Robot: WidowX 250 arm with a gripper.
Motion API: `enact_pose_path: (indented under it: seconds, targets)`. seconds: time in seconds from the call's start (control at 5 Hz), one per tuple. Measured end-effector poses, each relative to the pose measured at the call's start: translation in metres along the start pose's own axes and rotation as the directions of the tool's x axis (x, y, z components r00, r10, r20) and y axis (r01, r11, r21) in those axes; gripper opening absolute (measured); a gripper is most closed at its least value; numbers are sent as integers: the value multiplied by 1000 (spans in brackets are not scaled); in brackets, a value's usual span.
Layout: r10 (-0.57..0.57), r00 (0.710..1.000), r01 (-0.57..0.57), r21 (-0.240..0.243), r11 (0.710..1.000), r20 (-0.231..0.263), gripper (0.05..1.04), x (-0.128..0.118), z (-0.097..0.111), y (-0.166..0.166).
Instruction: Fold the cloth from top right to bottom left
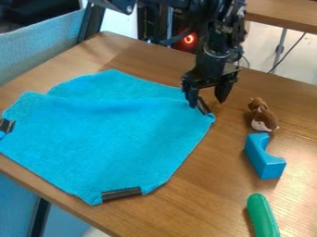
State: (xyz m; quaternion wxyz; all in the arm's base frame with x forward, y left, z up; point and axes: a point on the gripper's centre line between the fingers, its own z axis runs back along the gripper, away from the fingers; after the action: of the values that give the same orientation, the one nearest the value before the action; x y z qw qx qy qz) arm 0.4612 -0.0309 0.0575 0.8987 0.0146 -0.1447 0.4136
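The bright blue cloth [117,139] lies on the left and middle of the wooden table, with a crease or layer edge running across its upper part. Black strips mark its left corner, its bottom corner and its right corner. Over the right corner hangs the black gripper [208,101], pointing down, its two fingers apart. The black strip of that corner [204,106] lies low between the fingers, close to the left one. Whether either finger touches the cloth, I cannot tell.
Right of the cloth on the table [204,203] are a brown and white toy animal [263,116], a blue arch-shaped block [263,157] and a green cucumber-like toy [263,215]. The table's front edge runs just below the cloth's lower left side.
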Motion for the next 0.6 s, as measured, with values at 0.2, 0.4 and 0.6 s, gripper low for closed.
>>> enact_pose_path:
  seconds: [0.2,0.4,0.6]
  targets:
    - [-6,1000,6,31,1000,11,572,-2,-10,6]
    - [-27,1000,27,32,999,10,288,-3,-11,8]
    - [-41,999,42,27,999,-8,121,-1,-10,14]
